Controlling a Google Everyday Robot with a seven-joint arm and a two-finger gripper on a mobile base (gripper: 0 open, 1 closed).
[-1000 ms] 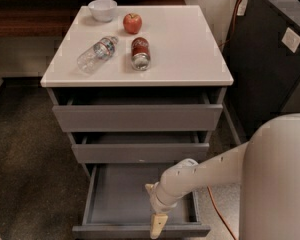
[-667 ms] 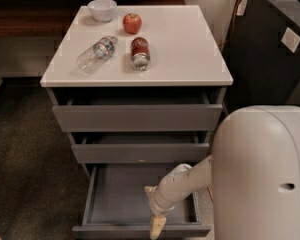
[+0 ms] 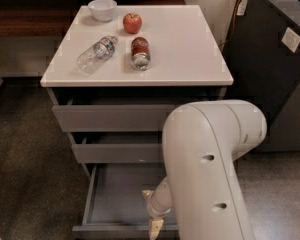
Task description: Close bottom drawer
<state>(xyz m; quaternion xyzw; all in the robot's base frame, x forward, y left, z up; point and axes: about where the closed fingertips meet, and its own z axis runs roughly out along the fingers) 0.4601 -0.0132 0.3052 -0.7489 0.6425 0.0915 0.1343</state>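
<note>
The bottom drawer (image 3: pixel 117 196) is the lowest of three grey drawers in the white-topped cabinet (image 3: pixel 190 59). It is pulled far out, and its shallow grey inside shows empty. Its front panel (image 3: pixel 110 229) runs along the bottom edge of the view. My gripper (image 3: pixel 154 227) hangs at the end of a white forearm, right at the drawer's front panel, a little right of its middle. My large white arm link (image 3: pixel 210 169) hides the drawer's right part.
The top drawer (image 3: pixel 110 117) and middle drawer (image 3: pixel 115 153) stand slightly ajar. On the cabinet top are a white bowl (image 3: pixel 102 8), a red apple (image 3: pixel 132 22), a lying can (image 3: pixel 140 53) and a lying plastic bottle (image 3: pixel 96 53). A black cabinet (image 3: pixel 270 64) stands to the right.
My big white arm link has swung further left and now covers more of the drawers' right side. The gripper stays at the drawer's front edge. The drawer has not visibly moved.
</note>
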